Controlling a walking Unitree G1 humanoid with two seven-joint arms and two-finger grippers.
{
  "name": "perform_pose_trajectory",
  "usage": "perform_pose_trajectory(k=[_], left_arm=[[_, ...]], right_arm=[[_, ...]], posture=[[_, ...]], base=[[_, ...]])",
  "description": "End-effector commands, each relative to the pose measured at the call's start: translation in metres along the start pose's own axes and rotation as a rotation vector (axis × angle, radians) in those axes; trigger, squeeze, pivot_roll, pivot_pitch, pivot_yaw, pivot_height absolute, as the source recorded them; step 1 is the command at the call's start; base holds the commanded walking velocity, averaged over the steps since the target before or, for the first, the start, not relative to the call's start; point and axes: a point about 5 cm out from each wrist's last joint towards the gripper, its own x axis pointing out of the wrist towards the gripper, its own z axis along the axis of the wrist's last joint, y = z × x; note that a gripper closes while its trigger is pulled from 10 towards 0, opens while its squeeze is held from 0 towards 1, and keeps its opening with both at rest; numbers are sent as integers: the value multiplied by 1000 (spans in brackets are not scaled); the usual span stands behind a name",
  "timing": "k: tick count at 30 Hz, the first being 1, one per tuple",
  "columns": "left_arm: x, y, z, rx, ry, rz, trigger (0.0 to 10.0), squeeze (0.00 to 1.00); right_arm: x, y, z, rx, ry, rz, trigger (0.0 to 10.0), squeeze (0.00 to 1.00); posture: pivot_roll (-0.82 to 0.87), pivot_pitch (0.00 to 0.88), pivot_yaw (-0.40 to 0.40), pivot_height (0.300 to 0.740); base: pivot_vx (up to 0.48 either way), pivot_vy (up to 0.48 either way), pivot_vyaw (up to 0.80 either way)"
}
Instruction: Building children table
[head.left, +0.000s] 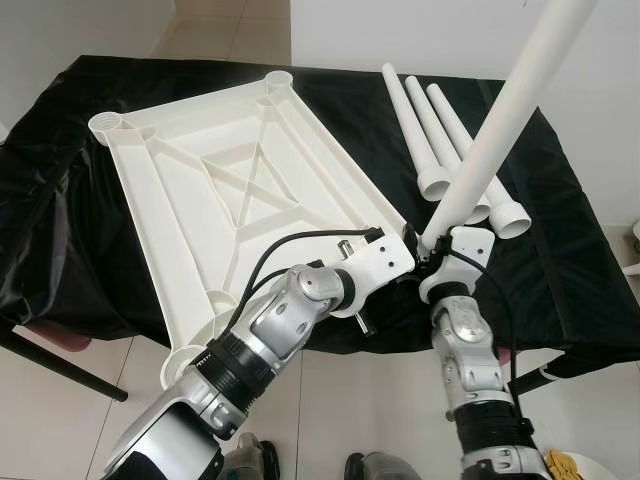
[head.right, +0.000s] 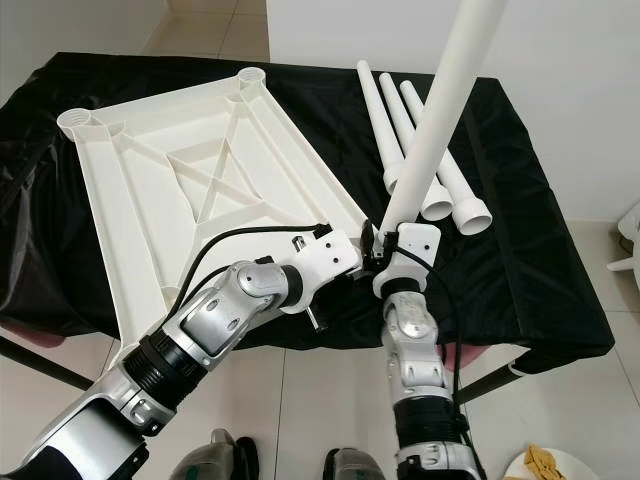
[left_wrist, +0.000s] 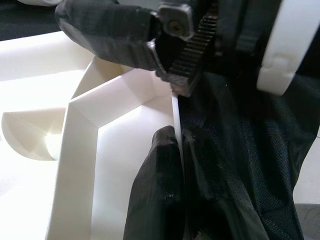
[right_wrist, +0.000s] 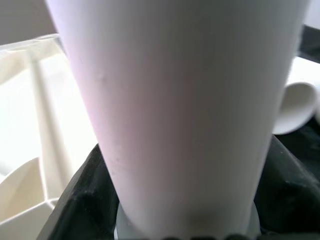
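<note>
A white plastic tabletop (head.left: 230, 190) lies upside down on the black-draped table, its ribs and corner sockets facing up. My left gripper (head.left: 405, 245) is shut on the tabletop's near right rim (left_wrist: 176, 130), one black finger (left_wrist: 160, 190) on each side of the thin wall. My right gripper (head.left: 432, 252) is shut on a long white table leg (head.left: 500, 120) that stands tilted up and to the right from that same corner. The leg (right_wrist: 185, 110) sits between the black fingers in the right wrist view. Three more white legs (head.left: 440, 140) lie side by side on the cloth.
The black cloth (head.left: 560, 250) covers the table and hangs over its edges. A tiled floor (head.left: 90, 430) lies in front. The tabletop's near left corner socket (head.left: 180, 362) overhangs the table's front edge. A white wall stands behind the table.
</note>
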Motion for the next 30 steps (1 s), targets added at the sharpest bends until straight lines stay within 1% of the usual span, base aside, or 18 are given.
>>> perform_pose_trajectory(k=[1,4,6,9,11,12,13,14,18,20,22,24,25,27,28,29,30], left_arm=[[5,-19,4,24,-9,-117,10000,0],[5,-20,4,24,-8,-120,10000,0],[5,-20,4,24,-8,-120,10000,0],[5,-20,3,22,-7,-119,10000,0],[5,-20,3,22,-7,-118,10000,0],[5,-20,3,23,-7,-118,10000,0],[5,-20,3,23,-7,-118,10000,0],[5,-20,3,23,-7,-118,10000,0],[5,-20,2,24,-7,-118,10000,0],[6,-21,2,25,-8,-120,10000,0],[6,-21,3,25,-8,-121,10000,0],[7,-22,3,26,-10,-124,10000,0],[7,-22,3,26,-10,-124,10000,0],[8,-24,4,27,-13,-128,10000,0],[8,-24,4,27,-13,-128,10000,0],[8,-24,4,27,-13,-130,10000,0],[8,-24,4,27,-13,-130,10000,0]], right_arm=[[-2,-12,-14,-34,90,-107,10000,0],[-2,-4,-12,-44,86,-88,10000,0],[-2,-4,-12,-47,86,-90,10000,0],[-2,-10,-14,-44,100,-113,10000,0],[-2,-11,-14,-44,102,-118,10000,0],[-2,-10,-13,-27,93,-105,10000,0],[-3,-11,-12,-24,86,-97,10000,933],[-3,-11,-10,-9,76,-89,10000,1000],[-4,-12,-8,-5,58,-75,10000,1000],[-5,-14,-10,12,59,-59,10000,1000],[-4,-14,-10,7,57,-38,10000,1000],[-3,-11,-9,32,47,26,10000,1000],[-3,-11,-9,32,47,26,10000,1000],[-1,-8,-7,49,31,163,10000,992],[-1,-8,-7,49,31,163,10000,992],[0,-7,-5,45,22,230,10000,0],[0,-7,-5,45,22,230,10000,0]], posture=[[-38,92,21,740],[-38,91,17,740],[-38,91,17,740],[-35,85,12,740],[-35,85,12,740],[-35,82,12,740],[-35,82,12,740],[-35,78,10,740],[-37,74,10,740],[-43,71,11,740],[-43,71,11,740],[-44,68,10,740],[-44,68,10,740],[-48,66,10,740],[-48,66,10,740],[-50,65,11,740],[-50,65,11,740]], base=[[0,0,0],[0,0,0],[0,0,0],[0,0,0],[0,0,0],[0,0,0],[0,0,0],[0,0,0],[0,0,0],[0,0,0],[0,0,0],[0,0,0],[0,0,0],[0,0,0],[0,0,0],[0,0,0],[0,0,0]])
